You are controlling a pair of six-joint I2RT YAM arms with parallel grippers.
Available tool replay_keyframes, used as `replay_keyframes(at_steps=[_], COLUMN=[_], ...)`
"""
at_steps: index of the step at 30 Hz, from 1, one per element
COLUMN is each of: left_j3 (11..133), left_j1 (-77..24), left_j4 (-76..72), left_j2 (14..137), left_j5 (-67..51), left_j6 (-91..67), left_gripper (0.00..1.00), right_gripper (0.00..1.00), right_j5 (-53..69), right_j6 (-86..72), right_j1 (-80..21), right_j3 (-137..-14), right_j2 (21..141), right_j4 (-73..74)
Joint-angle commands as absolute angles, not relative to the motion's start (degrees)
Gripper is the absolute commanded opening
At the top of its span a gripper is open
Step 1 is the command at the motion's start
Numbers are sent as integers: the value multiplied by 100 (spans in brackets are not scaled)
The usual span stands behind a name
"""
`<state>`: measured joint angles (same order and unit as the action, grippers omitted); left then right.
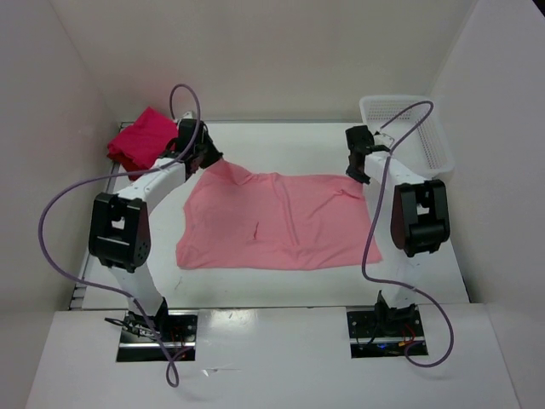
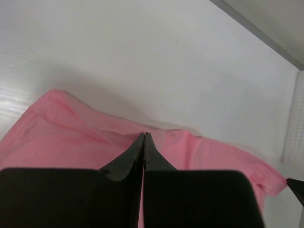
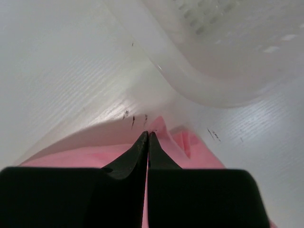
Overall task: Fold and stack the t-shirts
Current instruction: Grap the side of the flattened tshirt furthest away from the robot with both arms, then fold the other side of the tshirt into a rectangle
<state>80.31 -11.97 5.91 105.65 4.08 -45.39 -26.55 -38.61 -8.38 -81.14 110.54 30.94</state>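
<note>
A light salmon pink t-shirt (image 1: 281, 223) lies spread across the middle of the table. My left gripper (image 1: 204, 158) is shut on its far left corner, and the cloth rises to the jaws there. In the left wrist view the fingertips (image 2: 144, 135) pinch a ridge of the pink t-shirt (image 2: 71, 137). My right gripper (image 1: 358, 168) is shut on the far right corner. The right wrist view shows the gripper (image 3: 148, 134) closed with the pink t-shirt (image 3: 194, 149) caught between its jaws. A crimson t-shirt (image 1: 140, 141) sits bundled at the back left.
A white perforated basket (image 1: 409, 128) stands at the back right, close beyond the right gripper; its wall (image 3: 213, 71) fills the upper right wrist view. White walls enclose the table (image 1: 281, 285) on three sides. Purple cables loop over both arms.
</note>
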Motion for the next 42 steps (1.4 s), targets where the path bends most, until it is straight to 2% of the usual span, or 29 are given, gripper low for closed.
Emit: replay_keyframes(at_steps=[1, 8, 15, 23, 34, 42], left_j3=[7498, 6435, 5968, 5204, 4650, 4631], left_j1=[-1116, -1011, -827, -492, -492, -492], left_j4=[536, 808, 1335, 1915, 2320, 2715], left_j2=[9924, 8668, 7419, 6259, 5810, 5704], left_j5=[343, 89, -271, -650, -1020, -1063], left_j6=[-4658, -4816, -4869, -4931, -4659, -4334], left_gripper=[0, 0, 0, 0, 0, 0], right_gripper=[0, 0, 0, 0, 0, 0], right_j5=[-2602, -2259, -2127, -2092, -2320, -2268], right_j6=[-3744, -3630, -3806, -3814, -3340, -3515], right_j1=[-870, -870, -870, -668, -281, -281], right_j3=[-7753, -7129, -6364, -6171, -5872, -5643], right_j2=[10504, 9950, 9132, 8640, 9035, 8851], right_j4=[2742, 2715, 2821, 2856, 2031, 2153])
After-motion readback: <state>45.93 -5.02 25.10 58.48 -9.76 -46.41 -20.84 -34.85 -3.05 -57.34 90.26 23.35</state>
